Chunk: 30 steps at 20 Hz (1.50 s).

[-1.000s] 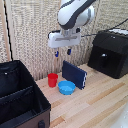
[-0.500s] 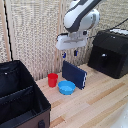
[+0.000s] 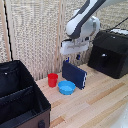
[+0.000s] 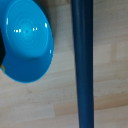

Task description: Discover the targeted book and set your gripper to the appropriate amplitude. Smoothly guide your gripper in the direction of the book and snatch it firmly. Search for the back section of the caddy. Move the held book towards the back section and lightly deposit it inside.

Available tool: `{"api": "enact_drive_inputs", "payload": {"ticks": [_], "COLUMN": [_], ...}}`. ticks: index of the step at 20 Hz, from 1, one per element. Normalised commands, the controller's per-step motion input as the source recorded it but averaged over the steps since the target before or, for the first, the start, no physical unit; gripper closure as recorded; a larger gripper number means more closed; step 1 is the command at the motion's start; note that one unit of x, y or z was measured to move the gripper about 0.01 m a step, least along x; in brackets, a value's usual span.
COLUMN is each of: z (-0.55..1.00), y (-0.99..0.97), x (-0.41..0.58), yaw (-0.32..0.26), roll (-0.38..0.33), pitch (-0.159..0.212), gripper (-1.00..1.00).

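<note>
The tool (image 3: 71, 56) is hovering just above the book (image 3: 74, 74) at frame centre; its fingers are spread wide. The book is standing on edge on the worktop (image 3: 100, 100), just behind the blue bowl (image 3: 66, 87), while the caddy (image 3: 20, 102) is sitting at lower left.

Gripper (image 3: 71, 54) hanging just above the book (image 3: 74, 74) standing on edge, blue bowl (image 3: 66, 87) at its 7 o'clock, red cup (image 3: 52, 80) at 9, caddy (image 3: 20, 100) well apart, black machine (image 3: 111, 52) at 2, wooden worktop (image 3: 100, 102).
</note>
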Motion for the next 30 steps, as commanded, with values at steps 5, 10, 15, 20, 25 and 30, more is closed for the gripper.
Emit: {"api": "enact_drive_inputs", "payload": {"ticks": [5, 10, 15, 20, 25, 30], "z": [-0.35, -0.31, -0.09, -0.01, 0.00, 0.01], "y": [0.00, 0.00, -0.03, -0.02, -0.01, -0.01], "x": [0.260, 0.250, 0.305, 0.077, -0.003, 0.001], "yaw": [0.110, 0.133, 0.136, 0.058, 0.000, -0.004], "roll": [-0.183, -0.210, -0.067, 0.000, -0.001, 0.000], "pitch": [0.022, 0.062, 0.064, 0.006, 0.000, -0.007], "gripper": [-1.00, -1.00, 1.00, 1.00, 1.00, 1.00]}}
